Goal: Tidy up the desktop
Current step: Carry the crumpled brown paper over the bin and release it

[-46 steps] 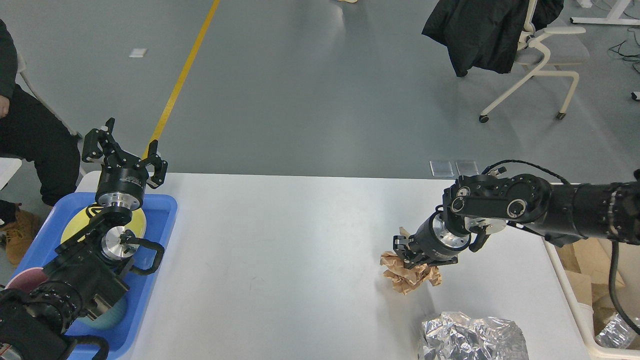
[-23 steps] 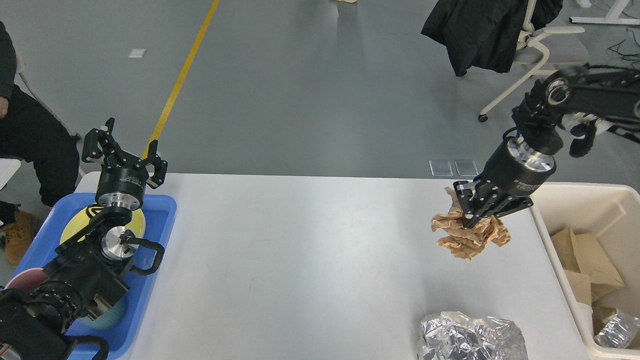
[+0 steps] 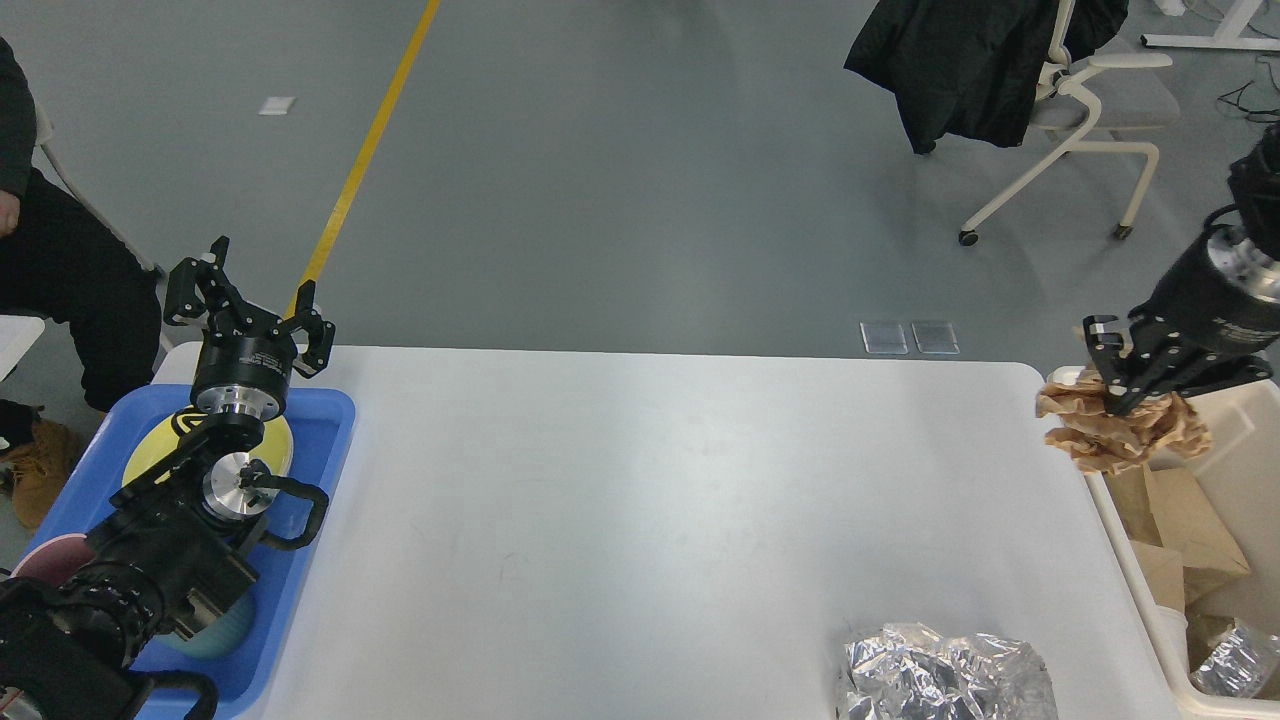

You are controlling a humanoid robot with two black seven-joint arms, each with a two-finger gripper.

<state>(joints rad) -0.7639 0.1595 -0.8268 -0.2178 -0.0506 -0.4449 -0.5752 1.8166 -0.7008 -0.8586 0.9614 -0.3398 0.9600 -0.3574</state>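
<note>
Gripping a crumpled wad of brown paper [image 3: 1120,430], the right hand [image 3: 1135,385] now hangs at the far-left corner of the cream bin [image 3: 1240,400], its two fingers pinched into the top of the wad. A second ago the same hand was low over the counter [image 3: 650,520] with the paper under it; half a second ago it had lifted the wad clear and was carrying it rightward; now the paper has crossed the counter's right edge and overlaps the bin's rim. That means the pick is done and the carry is almost finished. The likely next step is a little more travel to the right so the wad sits fully over the bin's opening, then a release. Letting go too early could drop the paper on the rim or back onto the counter.

Inside the bin lie brown cardboard scraps [image 3: 1180,530] and a bit of foil [image 3: 1225,665]. On the counter itself, the white surface is bare across its middle, and a crumpled sheet of aluminium foil [image 3: 945,675] sits at its near edge, right of centre, probably the next piece to clear.

Far to the left, the left hand [image 3: 250,310] stays raised above the blue tray [image 3: 320,440], fingers spread and empty, unmoved through all three moments. The tray holds a yellow dish [image 3: 150,455] and other items partly hidden by the arm.
</note>
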